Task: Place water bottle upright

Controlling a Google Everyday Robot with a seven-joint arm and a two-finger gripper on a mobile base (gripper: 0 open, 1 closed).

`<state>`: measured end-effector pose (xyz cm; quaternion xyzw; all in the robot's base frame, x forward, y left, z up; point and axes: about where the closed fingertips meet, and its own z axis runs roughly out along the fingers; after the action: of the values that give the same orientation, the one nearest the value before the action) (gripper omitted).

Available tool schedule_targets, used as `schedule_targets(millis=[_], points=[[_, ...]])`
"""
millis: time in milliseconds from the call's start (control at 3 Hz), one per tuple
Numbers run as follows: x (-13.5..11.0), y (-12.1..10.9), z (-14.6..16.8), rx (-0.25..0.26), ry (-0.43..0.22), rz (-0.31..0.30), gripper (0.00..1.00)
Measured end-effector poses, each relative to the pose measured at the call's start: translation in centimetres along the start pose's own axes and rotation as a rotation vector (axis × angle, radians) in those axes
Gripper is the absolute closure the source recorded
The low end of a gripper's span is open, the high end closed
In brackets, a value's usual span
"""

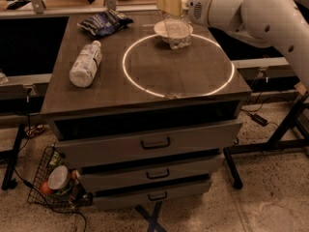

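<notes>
My gripper (170,4) is over the back of the table (183,76). My fingers squeeze the water bottle (177,30) around its middle, so it hangs straight above the table.

Hand (171,4), arm outstretched, grips water bottle's (177,30) middle

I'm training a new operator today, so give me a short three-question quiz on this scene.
1. True or false: the whitish bottle lies on its side.
2. The claw, over the far edge of the table, grips the water bottle. The bottle is: A) upright B) lying flat C) on the floor.
3. How many drawers does the table have?
Key: 1 true; 2 A; 3 three.
</notes>
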<state>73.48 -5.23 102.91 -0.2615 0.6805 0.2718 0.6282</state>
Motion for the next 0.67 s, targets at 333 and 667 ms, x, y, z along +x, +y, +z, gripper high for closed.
schedule_targets(millis=[333, 667], points=[[-0.1, -1.9, -3.5, 0.006, -0.085, -0.047, 1.00], [1.0, -3.0, -6.0, -0.050, -0.180, -0.113, 1.00]])
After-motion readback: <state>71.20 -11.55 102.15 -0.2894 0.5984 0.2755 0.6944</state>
